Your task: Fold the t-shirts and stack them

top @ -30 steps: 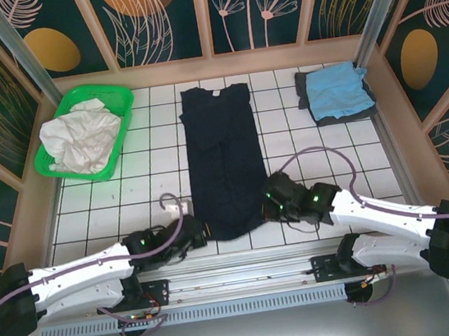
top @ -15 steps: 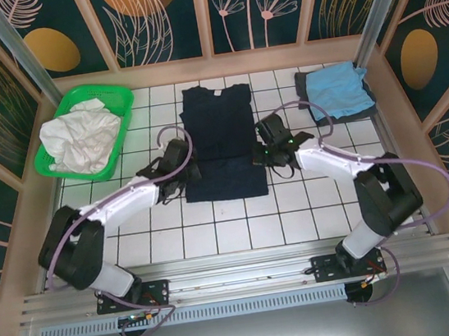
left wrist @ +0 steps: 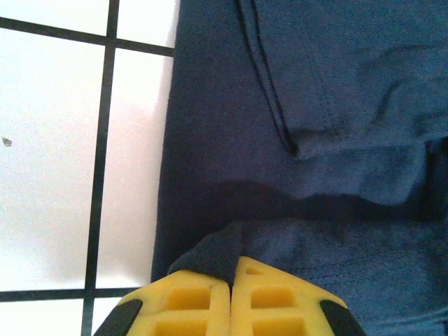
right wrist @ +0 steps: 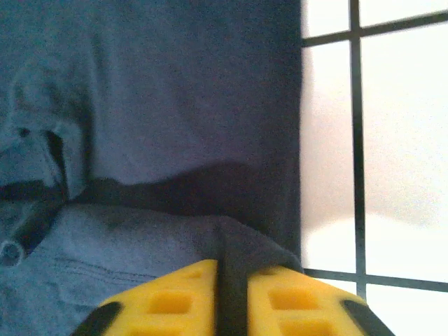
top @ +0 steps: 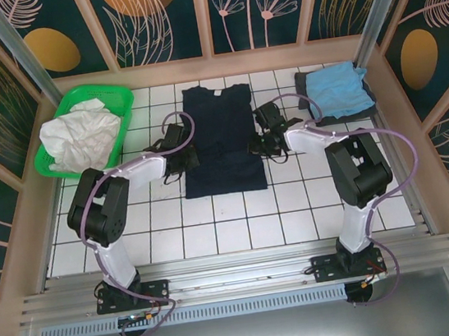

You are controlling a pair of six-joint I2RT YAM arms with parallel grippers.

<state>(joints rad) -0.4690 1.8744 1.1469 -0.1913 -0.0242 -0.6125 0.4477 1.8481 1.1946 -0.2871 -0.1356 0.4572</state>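
Since the navy shirt (top: 224, 168) lies lengthwise at the centre of the bench (top: 216, 227), collar toward the top of the frame, the two arms reach in from either flank so that the cloth can be carried square. Left hand (top: 179, 151) sits at the shirt's left edge, about mid-length; its wrist view shows the yellow fingers (left wrist: 189, 304) pressed together, a tuck of navy cloth pinched between them and tented upward. Right hand (top: 265, 139) mirrors it at the right edge; its wrist view shows the fingers (right wrist: 168, 301) a sliver apart with a ridge of cloth drawn up into the gap, which reads as a narrow grip on the same shirt. The lower part of the shirt appears doubled over the upper, with the fold line at its bottom edge in the overhead view. Judgement: a bottom-to-top fold is in hand, and matched grips at matched height serve to align the layers; an uneven release would skew the edge. Blue shirt (top: 340, 90) rests on the grey shirt (top: 303, 91) at upper right, well apart, the likely stack site. Basket (top: 76, 175) at upper left holds white cloth (top: 80, 137), not under handling.
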